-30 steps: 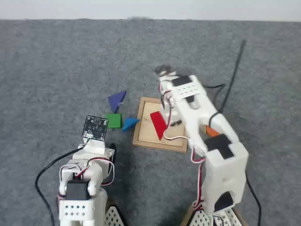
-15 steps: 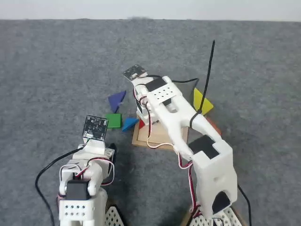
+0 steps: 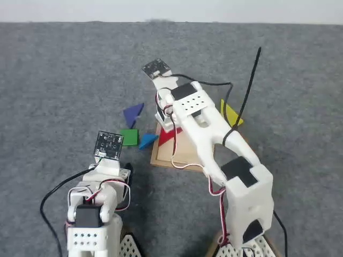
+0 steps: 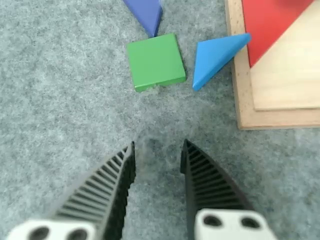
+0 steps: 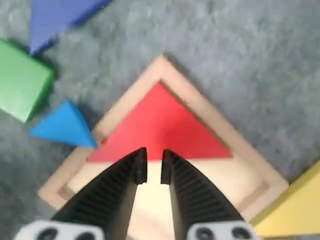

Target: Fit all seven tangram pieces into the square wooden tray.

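The square wooden tray (image 3: 161, 155) lies mid-table, partly under the right arm. A red triangle (image 5: 160, 125) lies flat in one corner of the tray (image 5: 200, 95). My right gripper (image 5: 152, 162) hovers over the triangle's long edge, its fingers almost together and holding nothing. A green square (image 3: 128, 137), a light blue triangle (image 3: 147, 140) and a dark blue triangle (image 3: 134, 113) lie on the carpet left of the tray. A yellow triangle (image 3: 230, 113) lies to its right. My left gripper (image 4: 157, 155) stands open over bare carpet, short of the green square (image 4: 156, 61) and light blue triangle (image 4: 215, 57).
Grey carpet covers the whole table. A black cable (image 3: 249, 85) rises from the right arm above the yellow triangle. The left arm's base (image 3: 91, 225) sits at the near edge, and the right arm's base (image 3: 246, 214) stands beside it.
The right arm swung left across the tray. The red triangle went from tilted in mid-tray to flat in the tray's left corner. The yellow triangle came into sight. The left arm kept still.
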Controlling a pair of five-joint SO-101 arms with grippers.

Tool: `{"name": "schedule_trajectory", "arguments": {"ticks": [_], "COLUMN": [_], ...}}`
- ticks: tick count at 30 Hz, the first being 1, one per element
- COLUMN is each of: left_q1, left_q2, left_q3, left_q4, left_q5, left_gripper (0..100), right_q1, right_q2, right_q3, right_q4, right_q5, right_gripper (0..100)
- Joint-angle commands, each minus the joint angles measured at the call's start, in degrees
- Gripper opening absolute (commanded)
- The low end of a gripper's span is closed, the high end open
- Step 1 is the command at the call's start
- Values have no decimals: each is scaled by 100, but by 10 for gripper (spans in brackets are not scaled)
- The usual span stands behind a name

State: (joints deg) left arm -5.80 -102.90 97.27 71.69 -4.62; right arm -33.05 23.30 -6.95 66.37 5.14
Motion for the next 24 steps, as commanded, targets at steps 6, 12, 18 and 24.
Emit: {"name": "schedule_trajectory", "arguments": {"ticks": [6, 12, 18, 24], "left_q1": [-9, -9, -9, -9], "left_q2": [-97, -97, -97, -97], "left_q3": [-92, -92, -92, -92], "left_q4": [26, 26, 26, 26], "left_q5": [-18, -18, -18, -18], "left_gripper": [148, 148, 148, 148], "right_q1": [-57, -127, -180, -242], "right_q2": [716, 145, -1218, -2044], "right_q3": [-299, 598, 2418, 3297], "right_q4": [-22, 4, -787, -804], "right_q5": [290, 607, 888, 905], "right_gripper": [52, 51, 51, 52]}}
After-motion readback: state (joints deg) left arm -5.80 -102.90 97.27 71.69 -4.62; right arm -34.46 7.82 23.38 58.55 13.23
